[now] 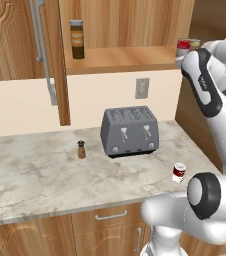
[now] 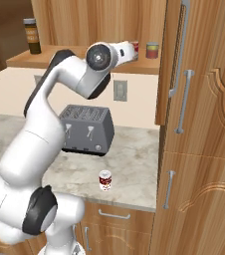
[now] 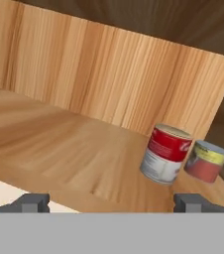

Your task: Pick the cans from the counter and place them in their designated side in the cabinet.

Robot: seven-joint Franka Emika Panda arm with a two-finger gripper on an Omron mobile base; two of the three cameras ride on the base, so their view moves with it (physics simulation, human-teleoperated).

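Nearest the hand camera, the two dark fingertips of the gripper (image 3: 111, 202) stand wide apart at 7 and 5 o'clock with nothing between them, so the hand is open and empty, poised just off the front edge of the cabinet (image 3: 59, 149) shelf. Beyond them, toward 1 o'clock on the plank, the red can with a pale band (image 3: 165, 154) stands on the shelf, and just beside it at its 3 o'clock sits the greenish-yellow and red can (image 3: 206, 160); whether the two touch is hard to tell. In the left base view the red-and-white can (image 1: 179, 172) stands upright on the counter (image 1: 35, 175) near its front edge, at about 4 o'clock from the grey four-slot toaster (image 1: 129, 131), well apart from it. A small brown pepper shaker (image 1: 81, 149) stands at the toaster's 9 o'clock. Behind the toaster a wall outlet (image 1: 142, 88) sits on the cream backsplash. Farther up, at the left end of the shelf, the tall dark jar (image 1: 77, 39) stands upright, well apart from the cans at the right end. The cabinet door (image 1: 49, 55) with its long grey handle stands open at 11 o'clock.
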